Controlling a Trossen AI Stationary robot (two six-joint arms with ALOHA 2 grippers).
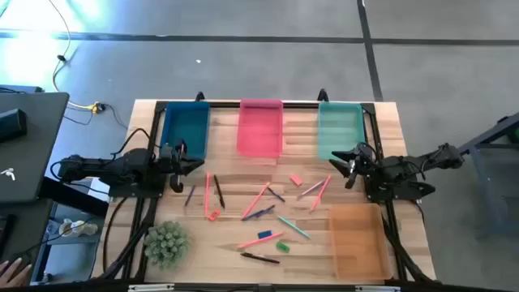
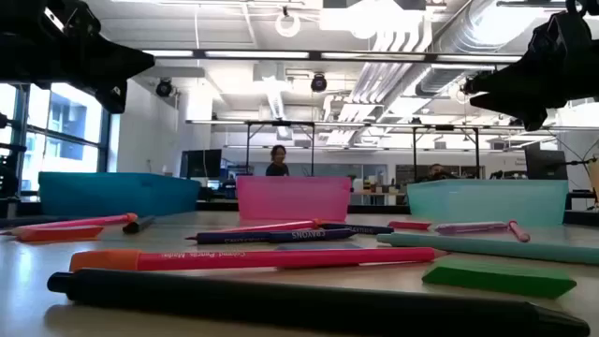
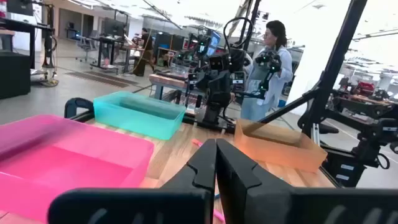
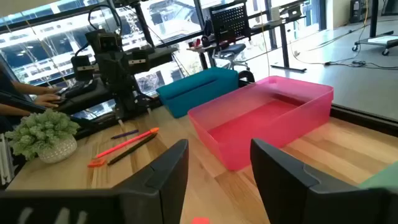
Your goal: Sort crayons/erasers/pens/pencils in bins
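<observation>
Reaching into the crowded middle of the desk (image 1: 389, 122) is where I think things may go wrong: the pens and pencils lie crossed over each other, so a gripper closing on one stick could take a second one with it or push a neighbour away. The erasers are short and low, and fingers could slide off them.

The left gripper (image 1: 185, 159) hangs above the desk's left side, near the blue bin (image 1: 186, 130), with its fingers pressed together and holding nothing. The right gripper (image 1: 347, 165) hangs above the right side, just in front of the teal bin (image 1: 339, 130), fingers spread and empty.

Three bins stand along the far edge, blue, pink bin (image 1: 260, 127) and teal; the orange bin (image 1: 358, 240) sits at the near right corner. All four look empty, as far as I can see.

A pink eraser (image 1: 295, 179) lies near the middle; a blue eraser (image 1: 264, 235) and a green eraser (image 1: 282, 245) lie toward the near edge. A small potted plant (image 1: 167, 243) stands at the near left corner.
</observation>
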